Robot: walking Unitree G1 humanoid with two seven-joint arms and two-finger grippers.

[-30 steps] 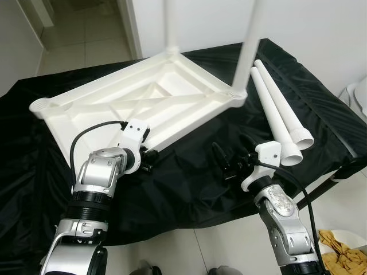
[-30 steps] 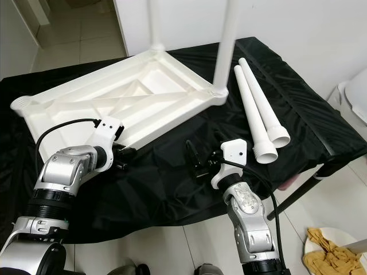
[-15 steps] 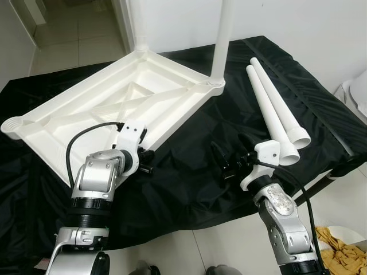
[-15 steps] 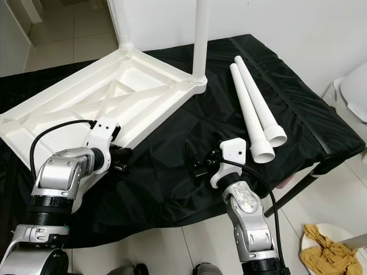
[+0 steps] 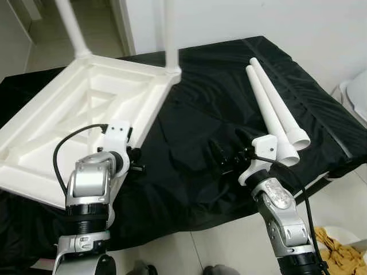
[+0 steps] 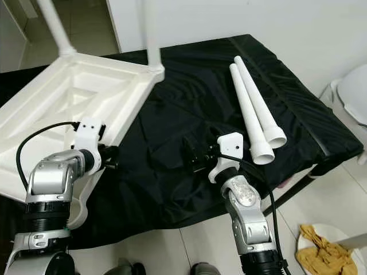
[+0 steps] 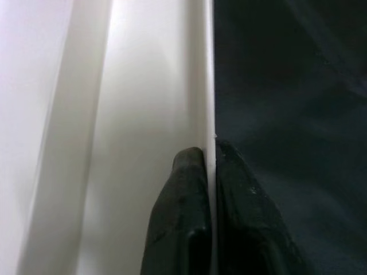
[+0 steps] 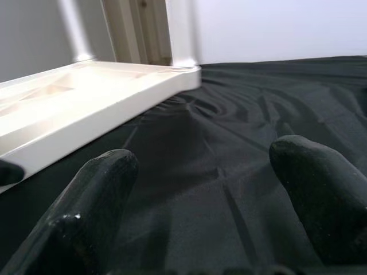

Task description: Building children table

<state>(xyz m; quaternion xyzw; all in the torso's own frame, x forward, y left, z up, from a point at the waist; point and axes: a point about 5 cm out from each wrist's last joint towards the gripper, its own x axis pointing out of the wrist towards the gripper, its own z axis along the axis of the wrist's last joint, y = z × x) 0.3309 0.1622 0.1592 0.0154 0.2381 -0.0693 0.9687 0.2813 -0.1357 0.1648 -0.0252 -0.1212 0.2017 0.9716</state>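
Your left end effector (image 5: 136,162) is clamped on the tabletop (image 5: 63,126) rim, turning it round upside down on the desk. Your right end effector (image 5: 228,150) hovers with fingers apart, near the two loose legs (image 5: 274,109) beside the tabletop on the desk (image 5: 195,114).

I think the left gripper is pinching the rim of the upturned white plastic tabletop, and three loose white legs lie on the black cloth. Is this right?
Not quite: two loose white tapered legs lie on the black cloth, as the left eye view shows. The rest holds: the left gripper pinches the rim of the upturned white plastic tabletop.
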